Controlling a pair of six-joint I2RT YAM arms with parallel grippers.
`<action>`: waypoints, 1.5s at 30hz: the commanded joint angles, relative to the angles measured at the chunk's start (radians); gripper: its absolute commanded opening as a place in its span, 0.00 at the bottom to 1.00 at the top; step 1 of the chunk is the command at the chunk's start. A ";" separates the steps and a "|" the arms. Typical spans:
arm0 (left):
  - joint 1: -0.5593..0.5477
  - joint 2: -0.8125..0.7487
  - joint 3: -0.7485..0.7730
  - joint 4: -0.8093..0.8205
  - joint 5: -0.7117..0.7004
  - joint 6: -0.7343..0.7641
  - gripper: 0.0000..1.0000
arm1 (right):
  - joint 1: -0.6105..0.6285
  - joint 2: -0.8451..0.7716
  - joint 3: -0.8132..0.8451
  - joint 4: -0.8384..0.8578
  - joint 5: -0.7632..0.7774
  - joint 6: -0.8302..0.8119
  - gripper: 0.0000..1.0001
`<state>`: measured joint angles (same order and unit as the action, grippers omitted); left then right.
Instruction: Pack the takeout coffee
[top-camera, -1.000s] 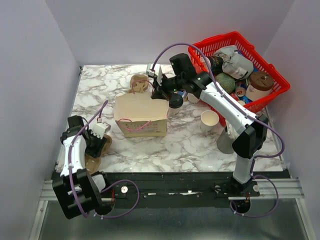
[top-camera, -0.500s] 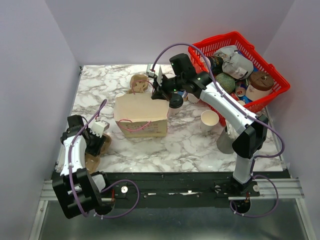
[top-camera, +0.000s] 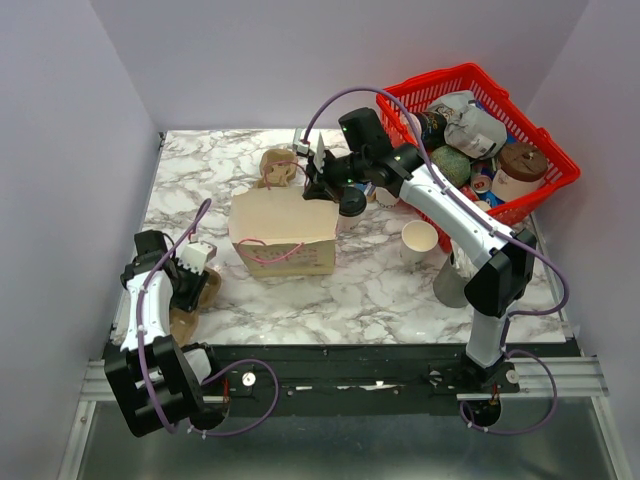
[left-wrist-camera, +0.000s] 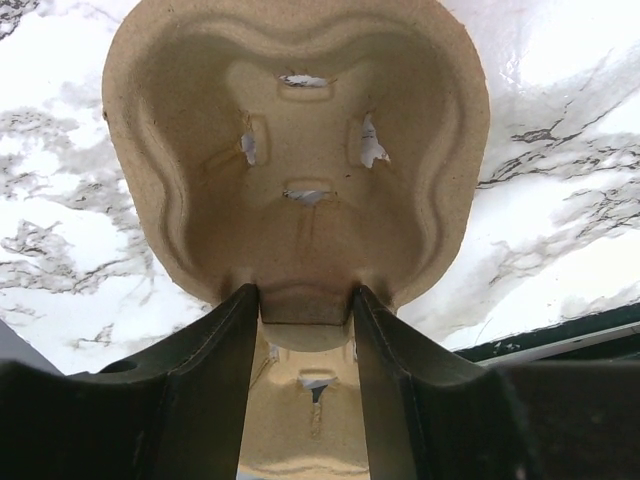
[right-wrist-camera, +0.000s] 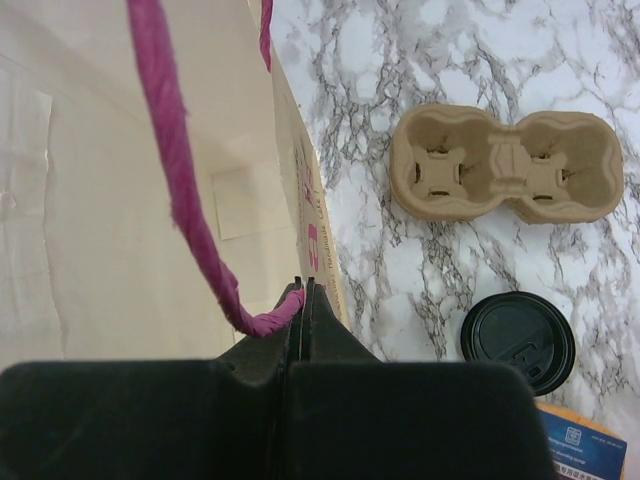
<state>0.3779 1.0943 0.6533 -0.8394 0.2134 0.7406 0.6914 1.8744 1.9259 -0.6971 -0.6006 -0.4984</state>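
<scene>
Looking down the counter (top-camera: 380, 285) from the near edge, I see the right arm stretched out to the brown paper bag (top-camera: 283, 235) standing near the middle. The right gripper (top-camera: 318, 186) is pinched fully together on the bag's pink cord handle (right-wrist-camera: 180, 190) at the bag's far right corner, and the wrist view shows the cord caught right at the tips.

The takeout coffee (top-camera: 351, 203) stands upright on the marble just beside the bag's right end, close under that gripper, with its black lid (right-wrist-camera: 518, 342) on. It is outside the bag.

Beyond the bag lies a two-cup cardboard carrier (top-camera: 280, 168), flat on the counter. A red basket (top-camera: 440, 80) full of odds and ends sits at the far right corner. A lidless white cup (top-camera: 419, 238) stands in front of it, well apart from the coffee.

At the near left corner the left gripper (top-camera: 199, 283) is down over another cup carrier (top-camera: 190, 300). Its fingers (left-wrist-camera: 215, 380) are about half apart and straddle the carrier's narrow waist, each lying against an edge. Whether they are actually squeezing it, I cannot tell.
</scene>
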 joint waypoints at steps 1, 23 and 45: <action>0.009 -0.014 -0.011 -0.021 -0.003 -0.017 0.48 | -0.004 -0.024 -0.005 0.001 -0.014 -0.005 0.01; 0.009 -0.108 0.593 -0.167 0.259 -0.285 0.00 | -0.004 -0.023 -0.015 -0.010 0.016 -0.035 0.00; -0.132 -0.268 0.629 0.823 0.928 -0.986 0.00 | 0.008 -0.075 -0.065 -0.025 0.042 0.010 0.00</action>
<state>0.3191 0.8028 1.2999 -0.2901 1.0901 -0.1074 0.6922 1.8545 1.8660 -0.7006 -0.5514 -0.5182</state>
